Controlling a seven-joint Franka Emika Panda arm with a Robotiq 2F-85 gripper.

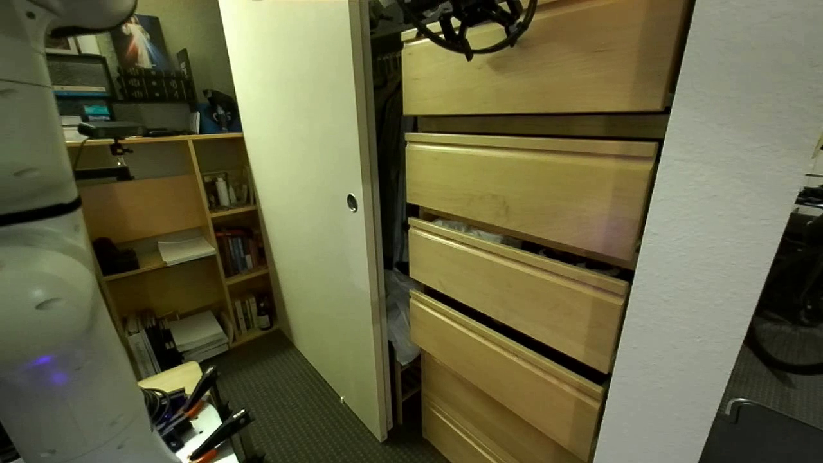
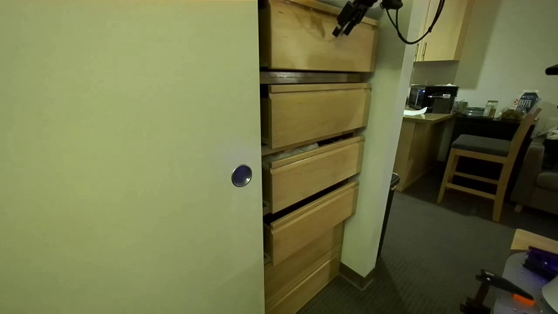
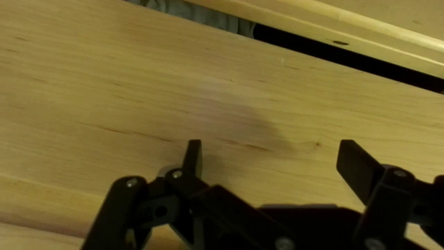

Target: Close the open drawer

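The open drawer is the wide pale-wood top drawer, seen in both exterior views (image 1: pixel 546 74) (image 2: pixel 320 43). Its flat front stands out from the cabinet, and its upper part is cut off or partly hidden. In the wrist view its front (image 3: pixel 225 93) fills most of the picture. My gripper (image 3: pixel 270 149) is open and empty, its two black fingers wide apart in front of this wood. The gripper also shows in an exterior view (image 2: pixel 341 32), before the drawer front at upper right. I cannot tell whether the fingertips touch the wood.
Similar drawers stack below: one (image 1: pixel 524 193) just under, then two lower ones (image 1: pixel 514 292) (image 1: pixel 501 373) sticking out with gaps above. A white sliding door panel (image 1: pixel 302 193) stands on one side, a white wall edge (image 1: pixel 714 193) on the other. A shelf unit (image 1: pixel 154 138) stands behind.
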